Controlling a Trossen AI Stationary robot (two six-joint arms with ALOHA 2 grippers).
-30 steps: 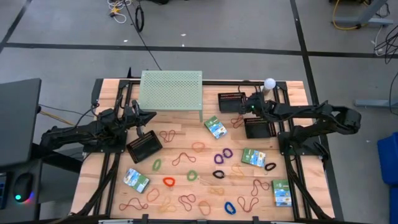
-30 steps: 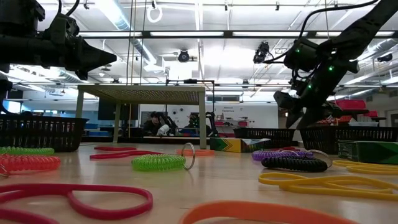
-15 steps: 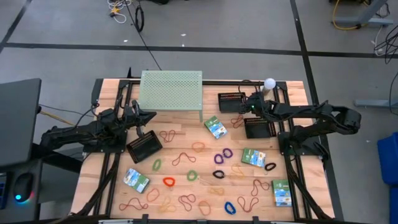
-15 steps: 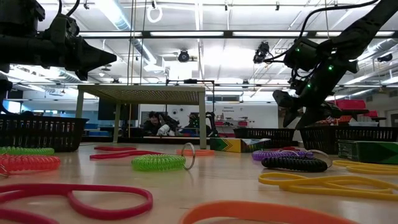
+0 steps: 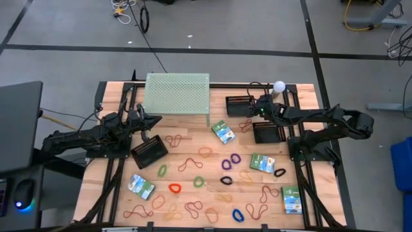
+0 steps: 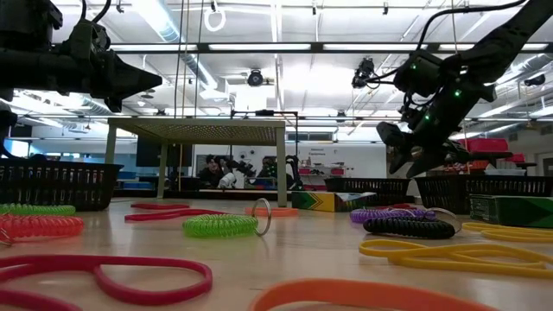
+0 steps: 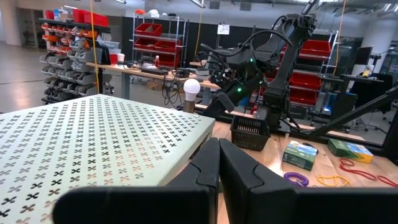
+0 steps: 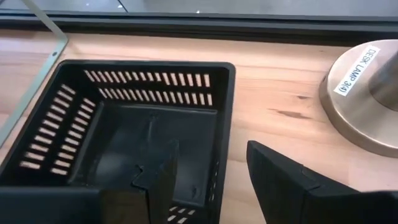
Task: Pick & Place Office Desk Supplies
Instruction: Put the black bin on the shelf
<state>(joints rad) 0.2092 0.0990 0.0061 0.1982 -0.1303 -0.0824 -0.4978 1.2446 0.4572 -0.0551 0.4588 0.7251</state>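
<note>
Rubber bands (image 5: 193,164) scattered beyond both pincers.

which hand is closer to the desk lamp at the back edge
Right. The right hand hovers open beside the lamp, over a black tray; the left hand, shut, is across the table.

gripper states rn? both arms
Left gripper: shut, holding nothing, beside the pale-green perforated shelf.
Right gripper: open, empty, above the black mesh tray.
</note>
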